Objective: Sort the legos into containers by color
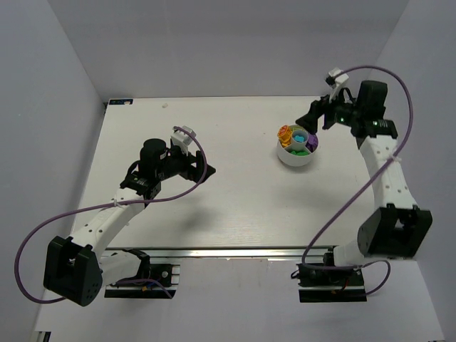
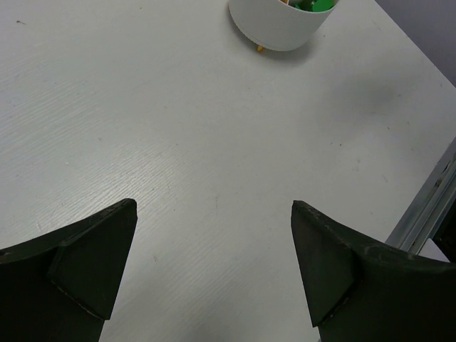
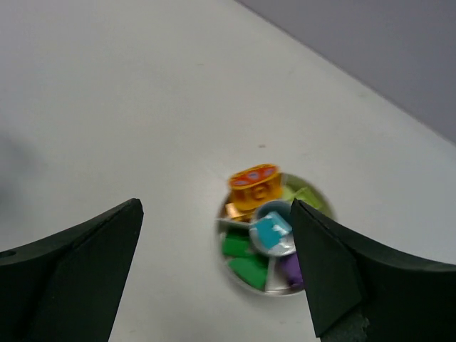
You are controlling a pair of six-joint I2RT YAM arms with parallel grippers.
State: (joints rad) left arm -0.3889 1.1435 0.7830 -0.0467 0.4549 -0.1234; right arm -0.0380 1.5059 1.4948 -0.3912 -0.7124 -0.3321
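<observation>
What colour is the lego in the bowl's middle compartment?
The middle lego is cyan; the right wrist view shows it best.

Overhead view faces down at the table (image 1: pixel 214 214); both wrist views share the bowl (image 2: pixel 278 32).

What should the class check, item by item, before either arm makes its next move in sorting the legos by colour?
1. The right claw is empty, jaws wide: ok.
2. The left claw is empty, jaws wide, over the table: ok.
3. The green lego, purple lego and cyan lego lie in separate compartments of the bowl: ok.
4. The orange lego is settled in its compartment: cannot tell; it sits high and the picture is blurred.
5. No stray piece outside the bowl: cannot tell; a yellow speck shows at its base.
</observation>
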